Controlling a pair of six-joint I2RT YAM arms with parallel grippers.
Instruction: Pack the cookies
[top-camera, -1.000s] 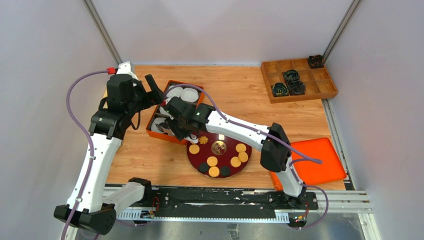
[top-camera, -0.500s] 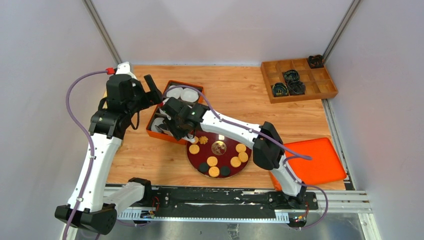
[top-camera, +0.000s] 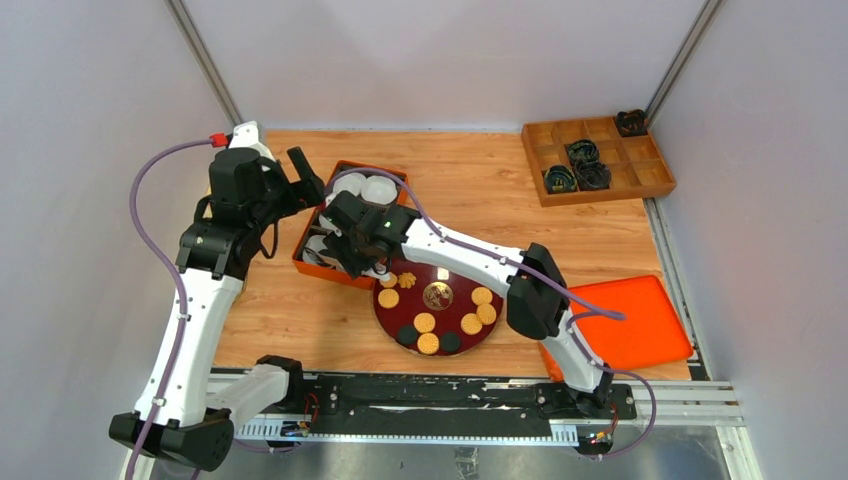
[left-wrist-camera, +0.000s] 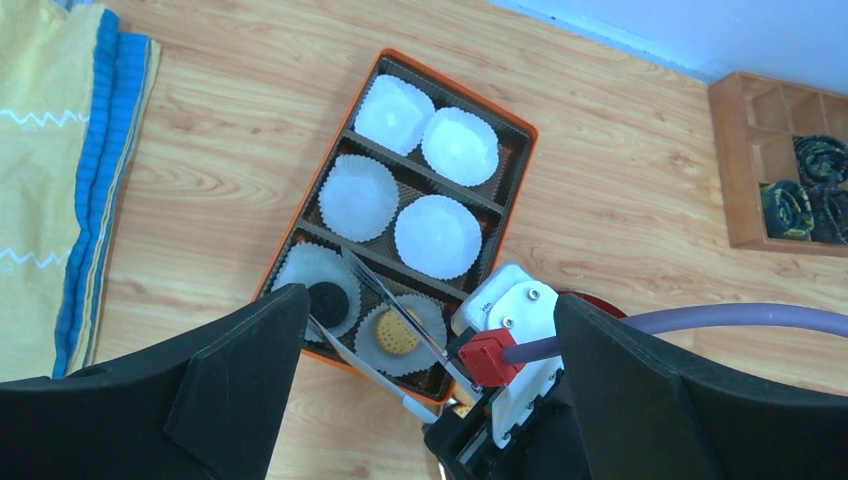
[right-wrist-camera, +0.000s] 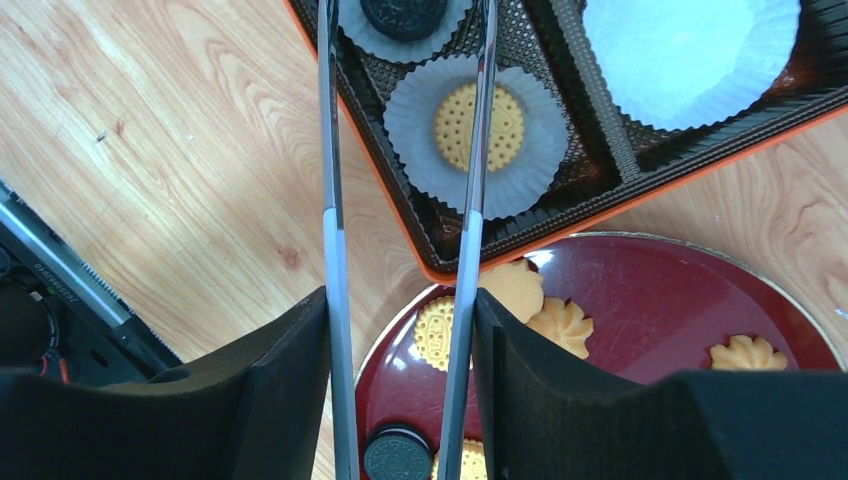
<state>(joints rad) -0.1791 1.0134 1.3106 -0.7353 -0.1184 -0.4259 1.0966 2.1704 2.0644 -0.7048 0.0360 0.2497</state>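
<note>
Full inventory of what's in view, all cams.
box: one, orange, left-centre
paper cups: six, white, in box
black cookie: one, cup at box's plate end
golden cookie: one, neighbouring cup
plate: one, dark red, beside box
plate cookies: several, golden and black
wooden tray: one, brown, far right
coiled rings: several, black, in wooden tray
flat tray: one, orange, near right
cloth: one, yellow-blue, left of box
tongs: one, metal, reaching over box
left gripper: open, by box
right gripper: shut on tongs

My white-and-black left arm (top-camera: 190, 320) folded by left edge of wooden table (top-camera: 480, 190) | its black left gripper (left-wrist-camera: 430, 310) spread wide | my right arm (top-camera: 470, 262) stretched leftward | right gripper (right-wrist-camera: 398, 320) clamps thin silver tongs (right-wrist-camera: 333, 200)
</note>
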